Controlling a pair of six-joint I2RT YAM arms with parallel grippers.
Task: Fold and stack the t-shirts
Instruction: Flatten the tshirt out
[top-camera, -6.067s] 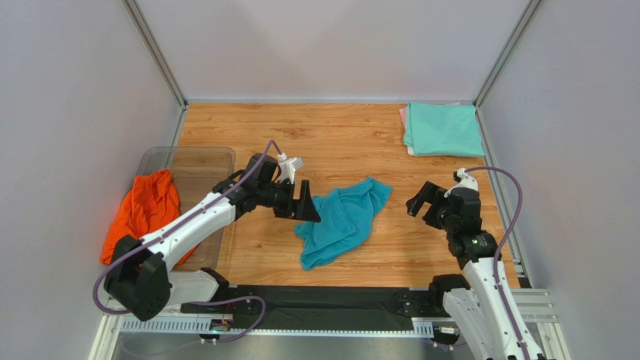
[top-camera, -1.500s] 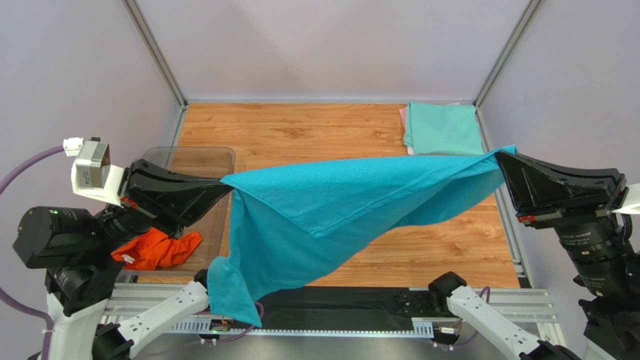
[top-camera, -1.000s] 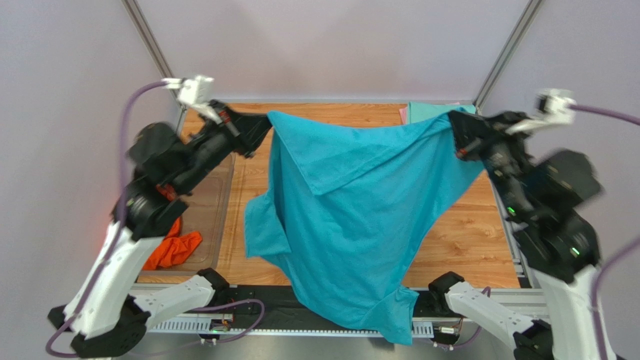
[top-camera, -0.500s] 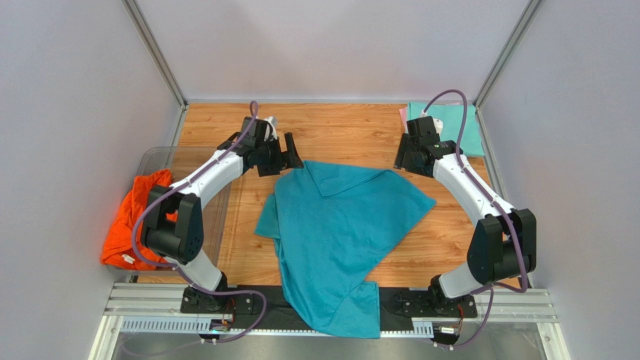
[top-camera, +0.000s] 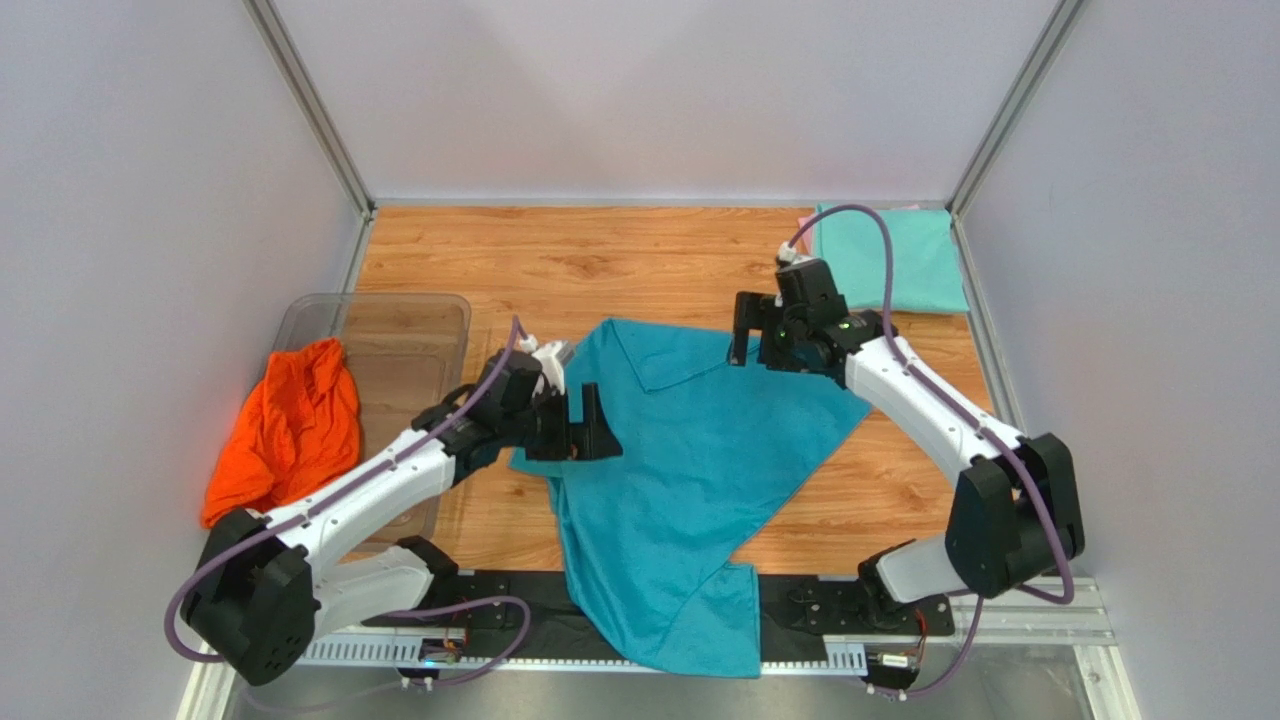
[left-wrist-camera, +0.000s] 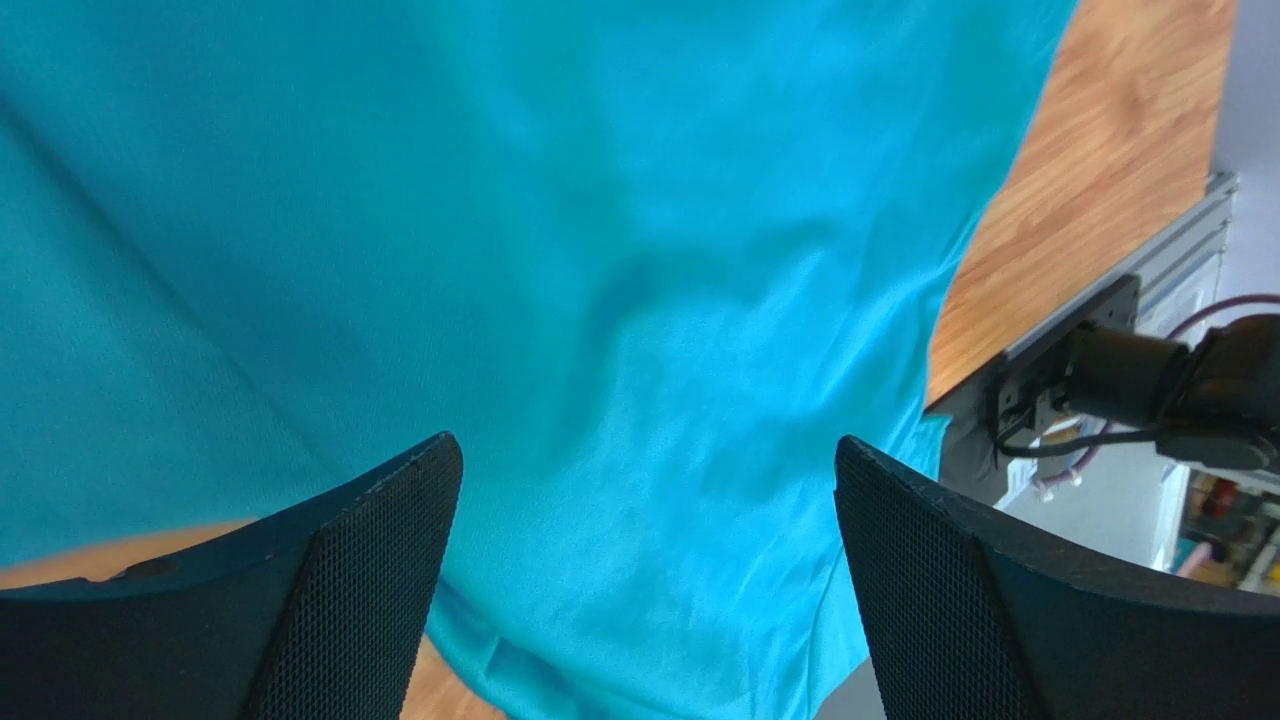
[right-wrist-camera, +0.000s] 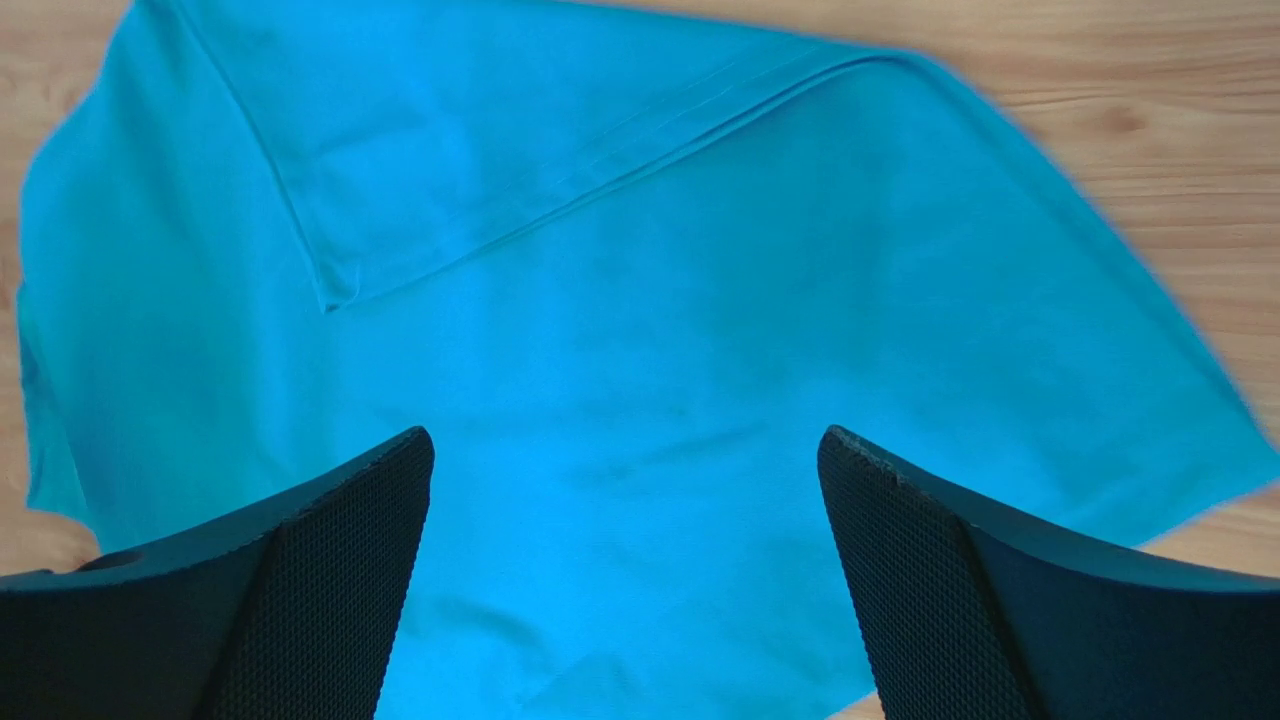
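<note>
The teal-blue t-shirt (top-camera: 691, 465) lies spread on the wooden table, its lower part hanging over the near edge. A flap is folded over at its top. My left gripper (top-camera: 589, 425) is open and empty over the shirt's left edge; the shirt (left-wrist-camera: 601, 300) fills its view. My right gripper (top-camera: 747, 342) is open and empty above the shirt's top right part; the shirt (right-wrist-camera: 631, 330) lies below it. The orange t-shirt (top-camera: 286, 428) is crumpled at the left. The mint green t-shirt (top-camera: 894, 258) lies folded at the back right on the pale pink one (top-camera: 807, 233), which shows only as an edge.
A clear plastic tub (top-camera: 394, 353) stands at the left, with the orange shirt draped over its left rim. The black rail (top-camera: 842, 600) with the arm bases runs along the near edge. Grey walls enclose the table on three sides.
Both grippers lifted the teal-blue shirt, spread it and laid it on the table, then let go. Since half a second ago the left gripper moved nearer along the shirt's left edge and the right gripper moved left.
</note>
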